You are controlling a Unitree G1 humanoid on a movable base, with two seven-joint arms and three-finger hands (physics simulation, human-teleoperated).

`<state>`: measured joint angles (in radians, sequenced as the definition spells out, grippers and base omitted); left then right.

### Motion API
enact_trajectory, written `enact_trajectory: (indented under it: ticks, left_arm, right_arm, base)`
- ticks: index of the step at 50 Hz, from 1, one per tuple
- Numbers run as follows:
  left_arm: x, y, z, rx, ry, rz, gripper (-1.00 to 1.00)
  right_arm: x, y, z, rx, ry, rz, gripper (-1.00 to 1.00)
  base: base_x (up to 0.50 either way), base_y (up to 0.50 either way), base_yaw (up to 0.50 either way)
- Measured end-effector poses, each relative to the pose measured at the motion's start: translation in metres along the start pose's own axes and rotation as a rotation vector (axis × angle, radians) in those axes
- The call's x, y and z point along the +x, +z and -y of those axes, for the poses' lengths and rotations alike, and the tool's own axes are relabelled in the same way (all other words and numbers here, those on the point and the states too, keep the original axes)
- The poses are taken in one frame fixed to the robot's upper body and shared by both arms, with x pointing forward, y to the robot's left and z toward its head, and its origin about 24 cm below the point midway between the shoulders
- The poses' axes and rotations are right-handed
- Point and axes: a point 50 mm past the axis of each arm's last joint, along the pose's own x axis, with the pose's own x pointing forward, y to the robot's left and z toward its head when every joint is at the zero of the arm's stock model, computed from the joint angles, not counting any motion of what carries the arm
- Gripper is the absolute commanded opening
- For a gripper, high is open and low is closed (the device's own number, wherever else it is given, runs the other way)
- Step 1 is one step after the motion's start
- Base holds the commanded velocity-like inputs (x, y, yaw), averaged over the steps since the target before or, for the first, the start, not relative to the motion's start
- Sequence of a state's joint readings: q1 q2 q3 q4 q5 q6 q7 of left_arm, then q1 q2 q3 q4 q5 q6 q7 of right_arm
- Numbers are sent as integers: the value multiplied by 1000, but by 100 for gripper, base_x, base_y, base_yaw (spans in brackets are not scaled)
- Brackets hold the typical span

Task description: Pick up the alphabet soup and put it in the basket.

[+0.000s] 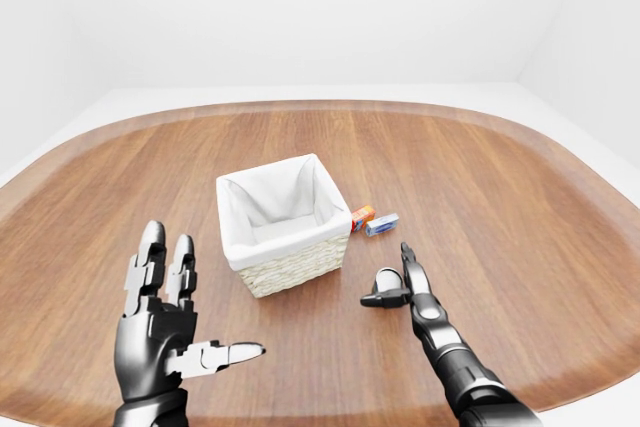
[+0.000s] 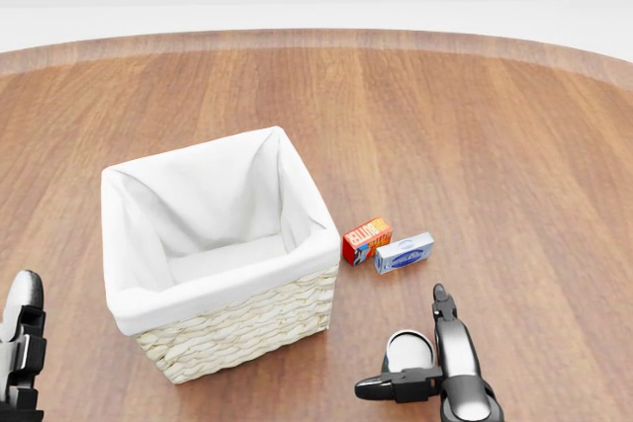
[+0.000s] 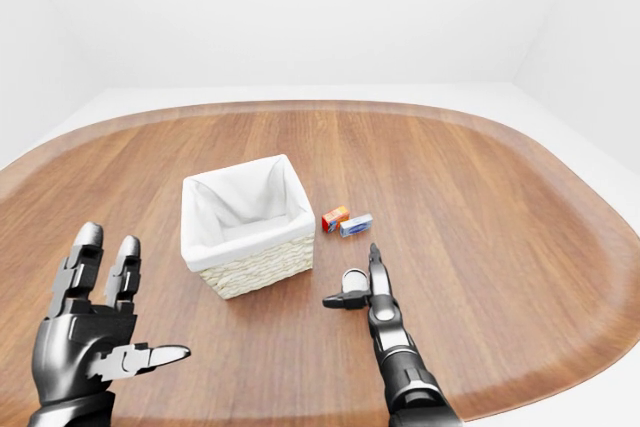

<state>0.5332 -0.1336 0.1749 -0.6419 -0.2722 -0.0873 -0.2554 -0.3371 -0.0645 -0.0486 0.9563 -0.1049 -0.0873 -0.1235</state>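
The alphabet soup can stands upright on the wooden table, seen from above with a pale lid, right of the basket. My right hand is open, its fingers stretched straight along the can's right side and the thumb below it, not closed round it. The wicker basket with a white cloth liner stands left of the can and holds nothing that I can see. My left hand is open and empty at the lower left, clear of the basket.
A small red-orange box and a blue-and-white box lie side by side just above the can, close to the basket's right corner. The round wooden table's rim curves across the top; white floor and walls lie beyond.
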Motion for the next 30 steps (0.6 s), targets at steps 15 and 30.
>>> enact_trajectory:
  ticks: [15, 30]
  left_arm:
    - [0, -1, 1, 2, -2, -6, 100]
    - [-1, -1, 1, 2, -5, -12, 100]
  right_arm:
    - [3, -7, -1, -25, -7, -57, 100]
    - [6, -5, -6, -79, -18, -75, 100]
  base:
    - [0, 0, 0]
    - [0, 0, 0]
